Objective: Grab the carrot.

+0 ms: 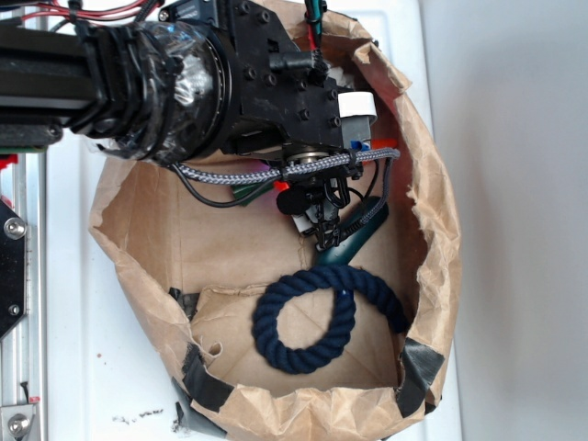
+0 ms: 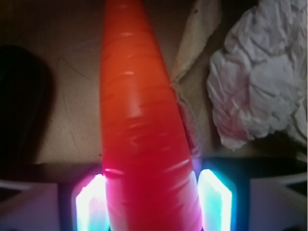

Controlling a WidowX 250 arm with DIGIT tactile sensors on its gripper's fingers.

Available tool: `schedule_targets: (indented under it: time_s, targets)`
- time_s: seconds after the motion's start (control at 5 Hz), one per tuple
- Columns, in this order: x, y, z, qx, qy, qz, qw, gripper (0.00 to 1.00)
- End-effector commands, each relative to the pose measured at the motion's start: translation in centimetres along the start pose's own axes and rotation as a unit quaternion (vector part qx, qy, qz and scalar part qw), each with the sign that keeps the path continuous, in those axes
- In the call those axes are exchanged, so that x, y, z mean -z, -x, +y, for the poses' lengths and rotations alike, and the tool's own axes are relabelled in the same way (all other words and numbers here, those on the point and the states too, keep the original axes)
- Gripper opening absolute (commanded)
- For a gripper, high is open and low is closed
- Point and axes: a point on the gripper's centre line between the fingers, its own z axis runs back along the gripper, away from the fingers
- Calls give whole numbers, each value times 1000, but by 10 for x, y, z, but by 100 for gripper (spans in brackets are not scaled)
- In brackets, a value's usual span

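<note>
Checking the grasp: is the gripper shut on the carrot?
Shut on it: the gripper's glowing fingers press both sides of the carrot.

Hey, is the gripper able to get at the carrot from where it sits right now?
Probably yes. In the wrist view the carrot already runs between the gripper fingers, one on each side, and nothing lies across it. The crumpled white paper lies off to one side. Whether the pads touch yet is unclear.

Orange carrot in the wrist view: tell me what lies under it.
Under the glossy orange plastic carrot lies brown cardboard flooring with a torn seam, and crumpled white paper sits beside it. The claw pads flank the carrot; whatever is directly beneath its body is covered.
</note>
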Motion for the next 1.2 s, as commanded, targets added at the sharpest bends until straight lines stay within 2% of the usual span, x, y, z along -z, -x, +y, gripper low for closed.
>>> schedule_targets:
  time_s: [0.0, 0.4, 0.6, 0.8, 1.0]
  targets:
    - [-80, 2, 0, 57, 42, -20, 997, 0]
    - [-129, 7, -11, 89, 40, -20, 995, 0]
    - [-150, 6, -20, 100, 57, -19, 993, 0]
    - [-167, 11, -23, 94, 68, -46, 992, 0]
    - [-175, 19, -21, 102, 67, -76, 990, 0]
